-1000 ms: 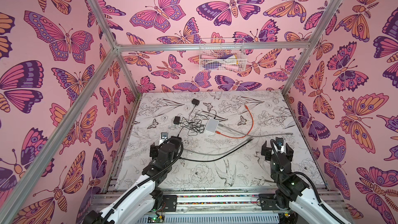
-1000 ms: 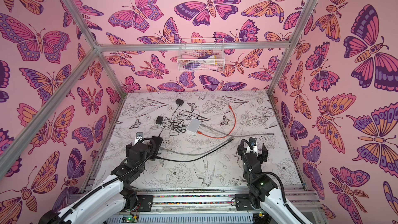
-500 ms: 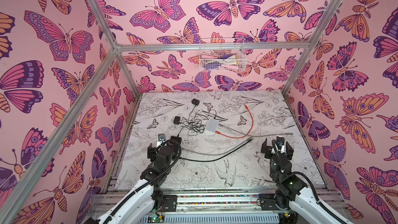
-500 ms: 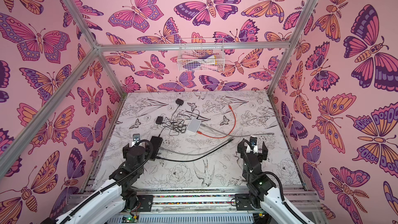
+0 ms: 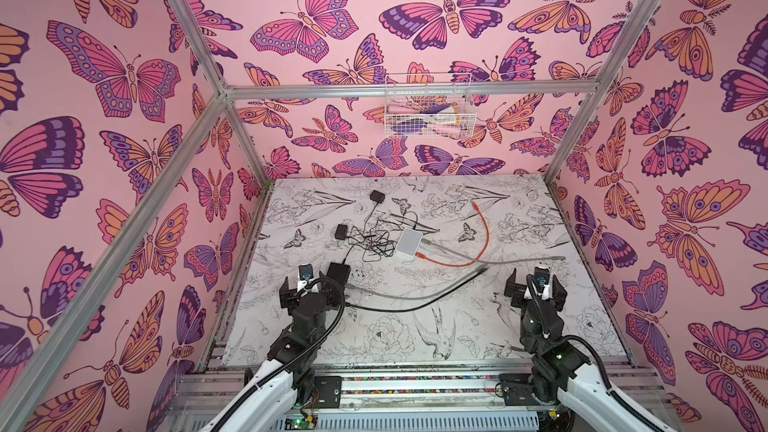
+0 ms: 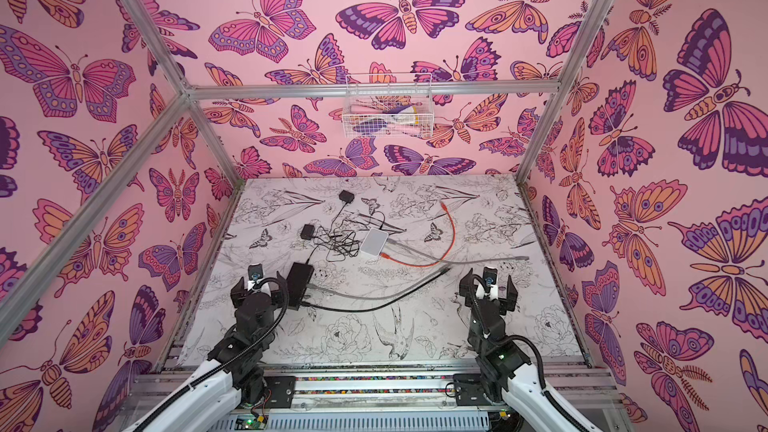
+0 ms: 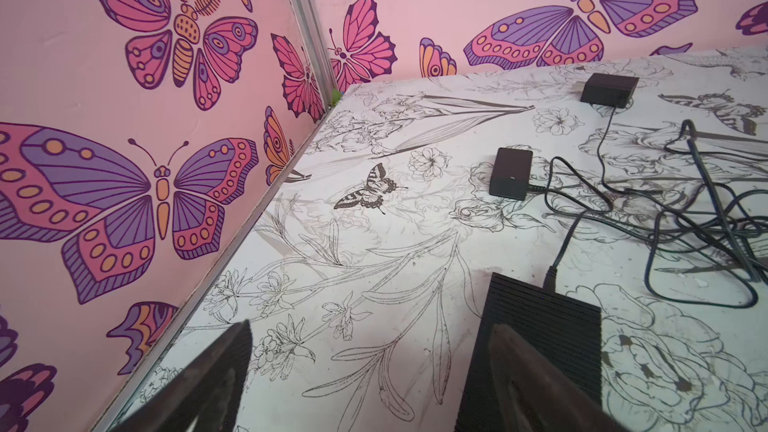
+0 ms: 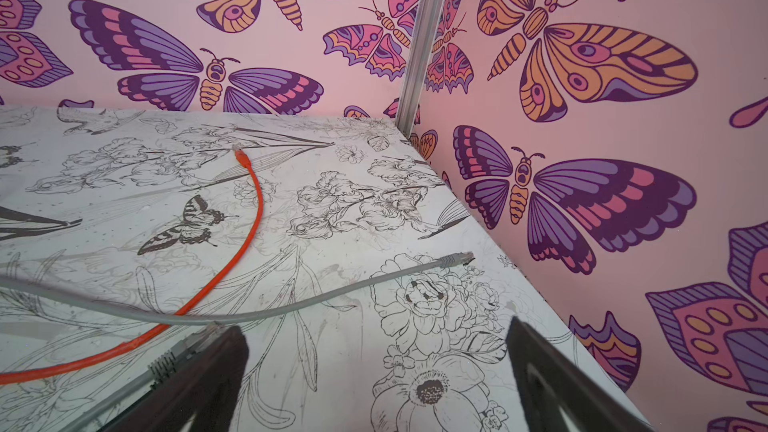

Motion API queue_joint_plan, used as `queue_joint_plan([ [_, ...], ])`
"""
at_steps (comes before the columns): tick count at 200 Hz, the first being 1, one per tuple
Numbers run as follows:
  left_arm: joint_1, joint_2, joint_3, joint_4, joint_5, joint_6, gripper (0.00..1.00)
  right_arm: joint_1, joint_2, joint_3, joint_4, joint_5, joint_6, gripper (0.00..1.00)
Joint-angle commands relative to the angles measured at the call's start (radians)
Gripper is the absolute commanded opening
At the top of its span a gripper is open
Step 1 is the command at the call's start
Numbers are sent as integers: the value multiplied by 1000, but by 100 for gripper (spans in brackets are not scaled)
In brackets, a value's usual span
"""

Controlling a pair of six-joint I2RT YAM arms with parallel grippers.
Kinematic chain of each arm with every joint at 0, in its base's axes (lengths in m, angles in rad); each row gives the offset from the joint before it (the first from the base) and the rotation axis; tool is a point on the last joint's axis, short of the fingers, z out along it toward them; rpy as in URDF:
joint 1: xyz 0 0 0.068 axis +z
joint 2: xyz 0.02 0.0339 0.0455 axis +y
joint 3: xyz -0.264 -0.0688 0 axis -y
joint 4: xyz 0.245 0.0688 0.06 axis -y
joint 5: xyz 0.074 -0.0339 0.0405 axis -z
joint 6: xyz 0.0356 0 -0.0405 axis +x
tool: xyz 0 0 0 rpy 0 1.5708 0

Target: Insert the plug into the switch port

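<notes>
Inside butterfly walls (image 5: pixel 124 126), on the flower-printed worktop (image 5: pixel 478 305), the left pincer (image 7: pixel 372 338) has spread apart and drawn back from the black switch (image 6: pixel 300 282). The black cable's plug (image 6: pixel 308 305) sits at its port, apparently inserted. The right pincer (image 8: pixel 376 326) stands apart, empty.

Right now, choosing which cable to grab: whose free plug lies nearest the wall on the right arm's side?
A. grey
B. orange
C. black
A: the grey cable's plug lies closest to that wall, well past the orange cable.
</notes>
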Motion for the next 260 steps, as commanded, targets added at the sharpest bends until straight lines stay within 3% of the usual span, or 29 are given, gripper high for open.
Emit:
queue_joint_plan([
  [1, 8, -7, -30, 90, -23, 33, 99, -20, 35, -15, 117, 6, -21, 99],
  [62, 25, 95, -63, 293, -9, 83, 99, -113, 66, -46, 211, -101, -12, 99],
  [117, 82, 202, -93, 475, 74, 108, 99, -193, 128, -54, 280, -183, 31, 99],
  [174, 161, 304, -71, 558, 131, 68, 99, -235, 375, -13, 452, -272, 29, 99],
  [207, 186, 355, -56, 577, 160, 58, 99, -236, 539, 2, 610, -264, 9, 99],
  [260, 223, 443, -50, 676, 188, 50, 99, -238, 647, 27, 698, -270, 4, 99],
])
